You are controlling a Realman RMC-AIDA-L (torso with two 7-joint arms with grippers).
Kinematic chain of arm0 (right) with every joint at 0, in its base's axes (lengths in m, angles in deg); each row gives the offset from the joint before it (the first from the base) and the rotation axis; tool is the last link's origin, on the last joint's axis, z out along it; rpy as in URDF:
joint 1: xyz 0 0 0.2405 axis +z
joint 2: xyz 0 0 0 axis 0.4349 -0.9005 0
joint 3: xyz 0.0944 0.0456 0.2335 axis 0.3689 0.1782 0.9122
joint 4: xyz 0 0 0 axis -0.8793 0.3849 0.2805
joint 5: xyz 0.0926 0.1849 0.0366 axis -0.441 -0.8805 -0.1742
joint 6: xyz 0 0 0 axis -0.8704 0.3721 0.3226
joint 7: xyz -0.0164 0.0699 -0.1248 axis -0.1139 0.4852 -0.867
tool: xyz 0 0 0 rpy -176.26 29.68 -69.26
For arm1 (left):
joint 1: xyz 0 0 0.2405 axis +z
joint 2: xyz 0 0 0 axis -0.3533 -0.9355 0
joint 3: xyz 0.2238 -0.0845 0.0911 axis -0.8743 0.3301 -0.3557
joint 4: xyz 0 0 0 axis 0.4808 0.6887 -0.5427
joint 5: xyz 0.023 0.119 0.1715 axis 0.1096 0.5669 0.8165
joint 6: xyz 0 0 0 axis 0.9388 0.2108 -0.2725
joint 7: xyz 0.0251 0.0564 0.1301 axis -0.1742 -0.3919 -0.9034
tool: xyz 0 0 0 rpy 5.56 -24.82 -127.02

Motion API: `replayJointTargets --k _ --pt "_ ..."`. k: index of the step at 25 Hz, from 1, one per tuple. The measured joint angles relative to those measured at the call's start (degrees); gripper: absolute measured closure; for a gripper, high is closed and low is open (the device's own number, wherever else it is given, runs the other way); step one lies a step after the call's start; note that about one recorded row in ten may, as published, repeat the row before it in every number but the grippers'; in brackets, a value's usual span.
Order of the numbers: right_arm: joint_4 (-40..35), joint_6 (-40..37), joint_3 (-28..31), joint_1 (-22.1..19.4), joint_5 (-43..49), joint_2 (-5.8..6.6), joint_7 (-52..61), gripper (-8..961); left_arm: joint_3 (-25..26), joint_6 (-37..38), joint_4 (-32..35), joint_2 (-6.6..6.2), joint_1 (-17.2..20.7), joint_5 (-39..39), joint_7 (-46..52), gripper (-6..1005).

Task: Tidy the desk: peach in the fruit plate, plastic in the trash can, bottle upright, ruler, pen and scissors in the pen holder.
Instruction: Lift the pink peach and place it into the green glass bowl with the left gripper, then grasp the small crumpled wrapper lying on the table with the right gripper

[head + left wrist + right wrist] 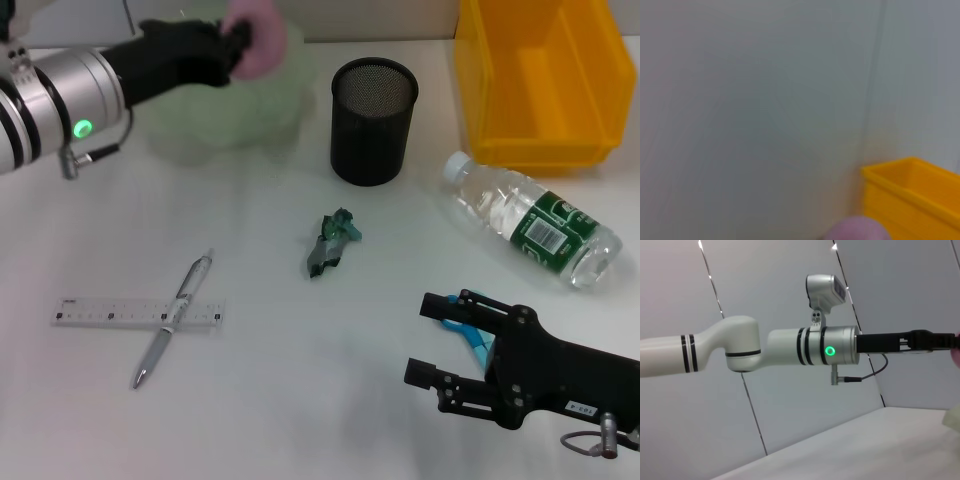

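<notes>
Right gripper (428, 340) spread, over scissors (468, 325) | left gripper (238, 48) pinching fuzzy peach (262, 35) (above pale plate (235, 120))

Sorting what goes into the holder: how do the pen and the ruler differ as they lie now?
The pen is a slim silver rod lying diagonally; the ruler is a flat white strip lying nearly level. The pen rests on top, crossing the ruler. Both sit on the table, outside the pen holder.
</notes>
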Motion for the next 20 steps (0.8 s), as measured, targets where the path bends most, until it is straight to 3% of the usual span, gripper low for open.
replayJointTargets --k 10,15,20 --pt "1.3 -0.4 0.0 0.2 -0.5 -0.02 0.0 155 0.1 -12.6 -13.5 -0.07 -9.1 0.4 -3.8 854" --pt "1.5 -0.5 0.0 0.2 -0.7 0.00 -0.1 155 0.1 -13.9 -18.4 -0.02 -12.2 0.5 -6.1 748" --pt "1.5 -0.5 0.0 0.3 -0.7 0.03 -0.1 155 0.1 -14.1 -18.6 0.14 -12.4 0.5 -6.7 513"
